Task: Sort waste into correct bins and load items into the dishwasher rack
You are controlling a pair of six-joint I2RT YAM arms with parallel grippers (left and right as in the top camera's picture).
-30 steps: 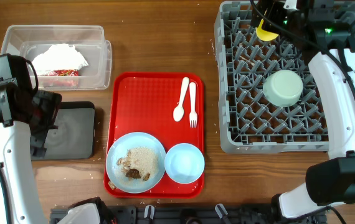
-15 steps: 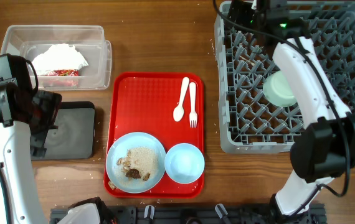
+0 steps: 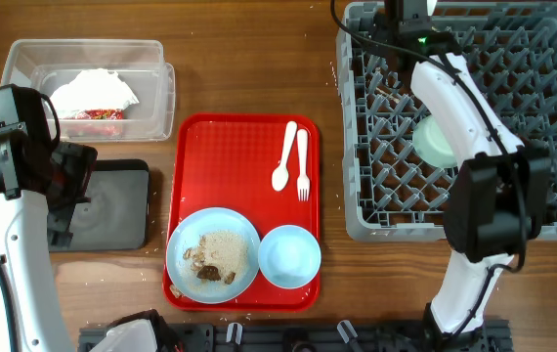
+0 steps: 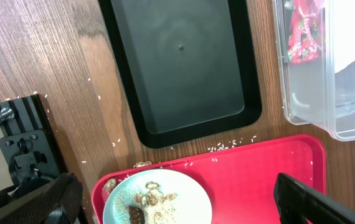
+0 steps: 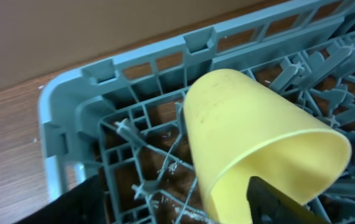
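A small yellow cup (image 5: pixel 246 124) lies tilted in the far left corner of the grey dishwasher rack (image 5: pixel 71 106), mouth toward the camera. My right gripper (image 5: pixel 174 183) hangs over it, open: one finger is in front of the cup's mouth, the other stands clear of its side. From overhead the right arm covers the cup and part of the mint bowl (image 3: pixel 437 139) in the rack (image 3: pixel 352 230). The food-scrap plate (image 3: pixel 213 256), blue bowl (image 3: pixel 289 256), spoon (image 3: pixel 283 156) and fork (image 3: pixel 302 166) lie on the red tray (image 3: pixel 220 147). My left gripper (image 4: pixel 177 205) is open and empty above the black tray.
A clear tub (image 3: pixel 88 88) at the back left holds a white napkin (image 3: pixel 93 90) and red wrappers (image 3: pixel 93 114). The black tray (image 3: pixel 112 205) sits just in front of it, beside the left arm (image 3: pixel 15 147). Rice grains are scattered on the wood near the red tray.
The right arm came down over the rack's far left corner and now crosses the mint bowl. Its jaws have narrowed somewhat. The left arm has not moved.
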